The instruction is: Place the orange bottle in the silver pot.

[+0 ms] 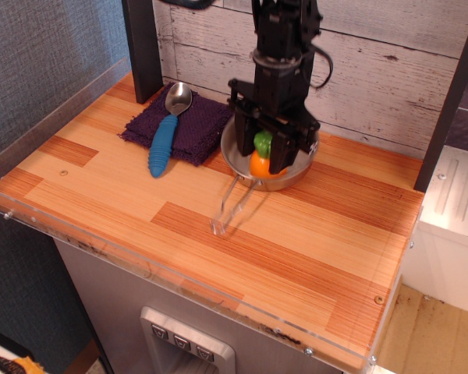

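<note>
The orange bottle (pixel 260 162), a squat orange toy with a green cap, is held between the fingers of my black gripper (pixel 264 160) inside the silver pot (pixel 235 164). The gripper is shut on the bottle and reaches down into the pot from above. The pot sits at the back middle of the wooden table, its thin wire handle (pixel 232 205) pointing toward the front. I cannot tell whether the bottle touches the pot's bottom.
A purple cloth (pixel 184 127) lies left of the pot with a blue-handled metal spoon (pixel 165 139) on it. A dark post (pixel 143 47) stands at the back left. A clear plastic rim (pixel 140 261) runs along the table's front and left edges.
</note>
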Controlling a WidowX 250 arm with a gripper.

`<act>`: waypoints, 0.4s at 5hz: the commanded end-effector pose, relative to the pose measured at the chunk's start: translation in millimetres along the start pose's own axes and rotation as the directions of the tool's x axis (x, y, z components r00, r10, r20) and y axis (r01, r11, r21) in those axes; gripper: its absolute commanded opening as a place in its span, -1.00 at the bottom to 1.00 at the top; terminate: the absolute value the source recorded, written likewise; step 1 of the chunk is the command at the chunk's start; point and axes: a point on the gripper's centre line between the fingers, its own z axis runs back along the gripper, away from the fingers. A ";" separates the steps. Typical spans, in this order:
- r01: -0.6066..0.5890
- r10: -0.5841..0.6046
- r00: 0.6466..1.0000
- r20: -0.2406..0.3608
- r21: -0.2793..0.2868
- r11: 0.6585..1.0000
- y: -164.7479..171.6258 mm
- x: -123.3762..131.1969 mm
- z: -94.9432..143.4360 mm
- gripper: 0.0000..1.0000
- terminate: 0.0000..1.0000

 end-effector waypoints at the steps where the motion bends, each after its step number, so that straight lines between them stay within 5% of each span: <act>1: -0.048 0.046 0.996 0.072 0.023 0.999 21.8 25.5 17.4 -1.00 -1.00; 2: -0.062 0.060 0.997 0.058 0.021 0.998 23.6 28.2 19.2 1.00 -1.00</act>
